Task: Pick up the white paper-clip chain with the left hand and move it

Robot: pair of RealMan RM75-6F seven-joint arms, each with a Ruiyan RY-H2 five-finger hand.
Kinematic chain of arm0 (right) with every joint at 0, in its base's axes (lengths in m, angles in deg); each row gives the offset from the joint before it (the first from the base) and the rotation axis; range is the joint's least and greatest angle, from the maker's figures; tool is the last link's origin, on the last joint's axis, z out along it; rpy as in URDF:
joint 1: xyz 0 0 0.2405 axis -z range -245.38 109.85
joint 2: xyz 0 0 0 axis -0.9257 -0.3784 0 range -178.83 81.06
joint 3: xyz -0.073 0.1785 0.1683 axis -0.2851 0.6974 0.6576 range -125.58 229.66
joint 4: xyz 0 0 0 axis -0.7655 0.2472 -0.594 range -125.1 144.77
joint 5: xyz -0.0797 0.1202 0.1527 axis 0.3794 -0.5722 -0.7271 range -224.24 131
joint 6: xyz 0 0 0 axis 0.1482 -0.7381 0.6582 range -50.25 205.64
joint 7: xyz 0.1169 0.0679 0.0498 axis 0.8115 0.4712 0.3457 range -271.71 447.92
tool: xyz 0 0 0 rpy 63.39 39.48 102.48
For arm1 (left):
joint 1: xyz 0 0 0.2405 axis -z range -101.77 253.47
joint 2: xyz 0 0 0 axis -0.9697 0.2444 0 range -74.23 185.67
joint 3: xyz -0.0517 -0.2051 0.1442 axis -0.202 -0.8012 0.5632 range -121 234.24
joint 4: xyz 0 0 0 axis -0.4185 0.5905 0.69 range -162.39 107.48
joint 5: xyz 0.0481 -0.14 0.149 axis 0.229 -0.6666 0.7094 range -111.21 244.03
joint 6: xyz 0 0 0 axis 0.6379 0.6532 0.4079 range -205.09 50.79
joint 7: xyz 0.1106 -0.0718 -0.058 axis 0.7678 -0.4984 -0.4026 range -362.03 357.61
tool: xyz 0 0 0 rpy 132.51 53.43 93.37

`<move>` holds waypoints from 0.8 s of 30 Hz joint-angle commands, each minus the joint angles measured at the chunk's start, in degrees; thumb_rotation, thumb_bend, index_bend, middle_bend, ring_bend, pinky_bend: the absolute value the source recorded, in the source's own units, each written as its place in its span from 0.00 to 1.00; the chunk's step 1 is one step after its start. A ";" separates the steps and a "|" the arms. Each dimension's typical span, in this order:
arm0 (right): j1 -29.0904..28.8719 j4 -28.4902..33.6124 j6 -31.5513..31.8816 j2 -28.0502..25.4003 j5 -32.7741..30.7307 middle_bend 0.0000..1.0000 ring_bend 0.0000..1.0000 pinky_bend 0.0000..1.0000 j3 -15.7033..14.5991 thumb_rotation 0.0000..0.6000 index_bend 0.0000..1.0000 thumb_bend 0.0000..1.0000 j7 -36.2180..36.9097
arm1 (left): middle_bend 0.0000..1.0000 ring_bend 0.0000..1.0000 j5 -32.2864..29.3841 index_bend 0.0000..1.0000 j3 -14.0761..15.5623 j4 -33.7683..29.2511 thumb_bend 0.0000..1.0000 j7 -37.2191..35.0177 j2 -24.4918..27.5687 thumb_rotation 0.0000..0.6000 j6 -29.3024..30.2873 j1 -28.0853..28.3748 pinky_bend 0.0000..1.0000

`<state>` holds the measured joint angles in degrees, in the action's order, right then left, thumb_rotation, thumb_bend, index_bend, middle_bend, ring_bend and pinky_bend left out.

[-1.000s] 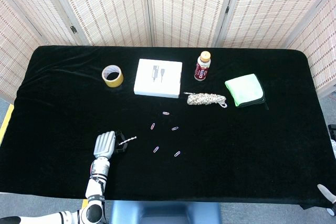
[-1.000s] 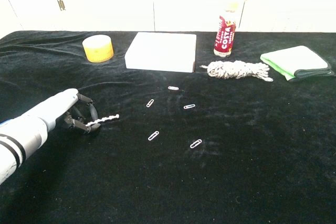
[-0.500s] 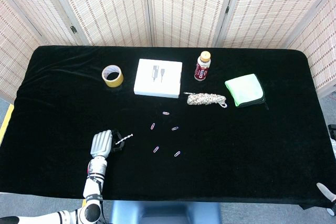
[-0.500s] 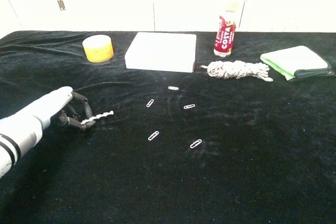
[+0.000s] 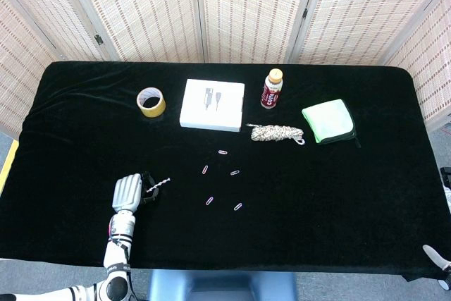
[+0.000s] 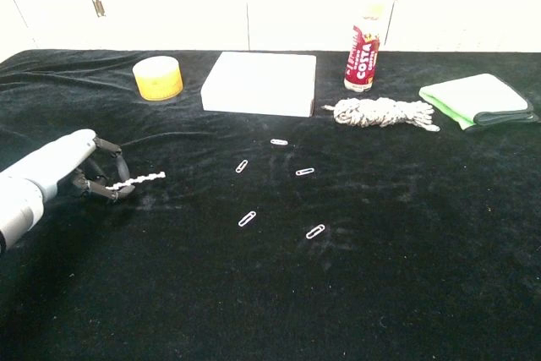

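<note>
I note pick done — my left hand (image 6: 72, 171) pinches white paper-clip chain (image 6: 135, 180), free end sticking out rightward. Move under way, I judge; set-down remains. Right hand only partly seen.

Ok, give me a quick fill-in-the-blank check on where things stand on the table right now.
1. The left robot hand holds the white paper-clip chain by its ____ end.
2. The tape roll sits left of the white ____.
3. The rope bundle lies between the box and the ____ cloth.

Missing words: left; box; green
</note>
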<state>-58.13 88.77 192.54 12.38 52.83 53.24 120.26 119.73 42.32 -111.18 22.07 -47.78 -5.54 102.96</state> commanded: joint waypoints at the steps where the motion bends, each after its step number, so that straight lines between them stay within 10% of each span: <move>1: 0.04 0.00 0.06 0.03 0.05 0.00 0.00 0.00 -0.02 1.00 0.00 0.01 -0.02 | 1.00 1.00 0.82 0.85 0.19 -0.47 0.50 -0.42 0.36 1.00 0.70 -0.32 1.00; 24: 2.13 -6.35 9.91 2.19 4.46 0.00 0.00 0.00 -0.78 1.00 0.00 0.01 10.23 | 1.00 1.00 9.32 0.85 5.31 -6.47 0.52 -0.07 -0.50 1.00 1.38 -0.64 1.00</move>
<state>-56.34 83.27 201.72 14.20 56.67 52.78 129.42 128.89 47.74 -117.71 21.87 -48.07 -3.97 102.11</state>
